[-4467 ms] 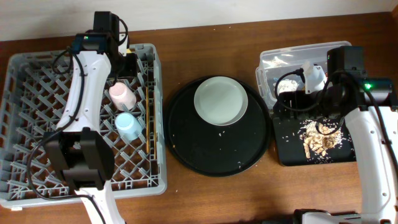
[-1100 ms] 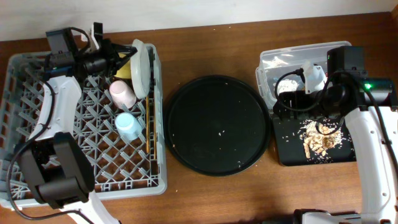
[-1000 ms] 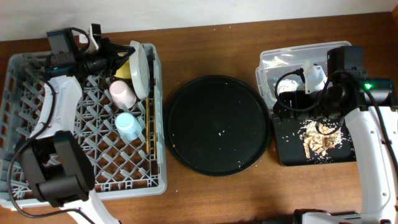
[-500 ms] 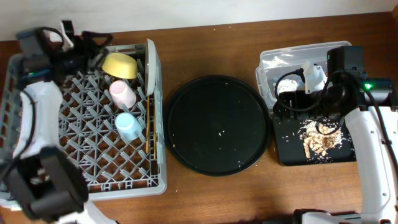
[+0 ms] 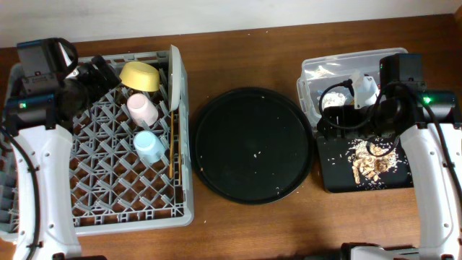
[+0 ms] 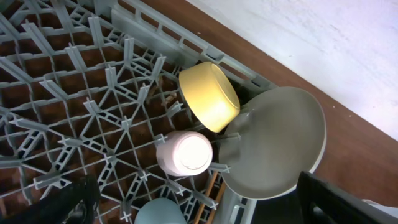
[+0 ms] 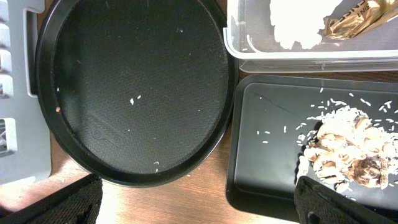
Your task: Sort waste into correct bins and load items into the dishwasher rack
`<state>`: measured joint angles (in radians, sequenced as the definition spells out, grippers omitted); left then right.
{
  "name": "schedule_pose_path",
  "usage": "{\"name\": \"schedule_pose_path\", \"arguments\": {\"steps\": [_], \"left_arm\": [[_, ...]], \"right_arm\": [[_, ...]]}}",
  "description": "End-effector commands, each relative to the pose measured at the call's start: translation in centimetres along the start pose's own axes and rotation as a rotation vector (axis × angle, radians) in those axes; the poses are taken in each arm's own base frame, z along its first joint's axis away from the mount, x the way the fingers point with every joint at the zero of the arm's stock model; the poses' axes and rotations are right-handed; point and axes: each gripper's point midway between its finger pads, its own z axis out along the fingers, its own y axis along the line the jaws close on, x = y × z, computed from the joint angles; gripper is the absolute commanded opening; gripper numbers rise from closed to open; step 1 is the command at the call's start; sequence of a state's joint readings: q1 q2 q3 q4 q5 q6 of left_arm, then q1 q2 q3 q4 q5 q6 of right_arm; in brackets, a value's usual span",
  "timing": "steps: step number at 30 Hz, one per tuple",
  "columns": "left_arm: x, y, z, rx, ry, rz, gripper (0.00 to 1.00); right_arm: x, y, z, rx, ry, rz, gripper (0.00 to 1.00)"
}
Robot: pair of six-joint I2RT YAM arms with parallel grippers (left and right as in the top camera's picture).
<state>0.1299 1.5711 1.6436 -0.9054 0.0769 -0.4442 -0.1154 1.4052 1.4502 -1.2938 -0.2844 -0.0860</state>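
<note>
A brown wooden table [image 5: 238, 231] runs up to a pale wall, and on it the grey rack [image 5: 130, 220] sits at the left. The left gripper [image 6: 196, 199] hangs over the rack's back part with its fingers spread wide and nothing between them. The right gripper [image 7: 196, 198] is spread and empty too, above the gap between the round tray [image 5: 253, 144] and the black tray [image 7: 267, 155]. The plate [image 6: 280, 143] stands on edge against the rack's right wall, just clear of the tipped bowl [image 5: 140, 76]. The step in hand looks like leaving the plate. To do it well, the left arm should rise straight up with its fingers wide and go sideways only once above the rim. That keeps it from brushing the bowl or rocking the plate, which is held by little more than a peg and the wall. The rack holds two cups, one pink [image 5: 141, 110] and one blue [image 5: 149, 146], and one bowl and one plate. It also holds one pair of chopsticks [image 5: 172, 155], lying along the right side. There are two bins. The clear tub [image 5: 317, 68] holds one napkin [image 7: 298, 25] and one wrapper [image 7: 357, 18]. The black tray carries one heap of scraps [image 7: 348, 155]. The one round tray bears only a few stray crumbs, so the sorting looks almost finished.
</note>
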Motion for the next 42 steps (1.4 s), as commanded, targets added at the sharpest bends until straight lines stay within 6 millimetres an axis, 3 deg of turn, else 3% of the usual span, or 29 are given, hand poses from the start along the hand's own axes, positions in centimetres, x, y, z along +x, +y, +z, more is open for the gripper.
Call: {"name": "schedule_pose_path", "arguments": {"steps": [1,3,6,11,14,15,17,18,23,30,37,42], "left_arm": [[0.2,0.4,0.2,-0.022,0.001,0.021,0.99],[0.2,0.4,0.2,-0.022,0.001,0.021,0.99],[0.2,0.4,0.2,-0.022,0.001,0.021,0.99],[0.2,0.4,0.2,-0.022,0.001,0.021,0.99],[0.2,0.4,0.2,-0.022,0.001,0.021,0.99],[0.2,0.4,0.2,-0.022,0.001,0.021,0.99],[0.2,0.4,0.2,-0.022,0.001,0.021,0.99],[0.2,0.4,0.2,-0.022,0.001,0.021,0.99],[0.2,0.4,0.2,-0.022,0.001,0.021,0.99],[0.2,0.4,0.2,-0.022,0.001,0.021,0.99],[0.2,0.4,0.2,-0.022,0.001,0.021,0.99],[0.2,0.4,0.2,-0.022,0.001,0.021,0.99]], "right_arm": [[-0.2,0.0,-0.5,0.010,-0.017,-0.008,0.99],[-0.1,0.6,-2.1,0.013,-0.072,-0.027,0.99],[0.8,2.3,-7.9,0.043,-0.283,-0.108,0.99],[0.2,6.9,-20.5,0.119,-0.942,-0.332,0.99],[2.2,7.9,-23.9,0.102,-1.329,-0.394,0.99],[3.4,7.7,-23.8,0.100,-1.454,-0.409,0.99],[4.8,7.0,-21.5,0.095,-1.556,-0.409,0.99],[5.1,6.2,-18.7,0.085,-1.546,-0.387,0.99],[5.5,3.9,-9.0,0.081,-1.406,-0.359,0.99],[5.8,1.8,-0.4,0.086,-1.277,-0.341,0.99],[7.0,-0.6,4.0,0.160,-1.128,-0.275,0.99],[7.0,-1.7,3.8,0.205,-1.131,-0.244,0.99]]}}
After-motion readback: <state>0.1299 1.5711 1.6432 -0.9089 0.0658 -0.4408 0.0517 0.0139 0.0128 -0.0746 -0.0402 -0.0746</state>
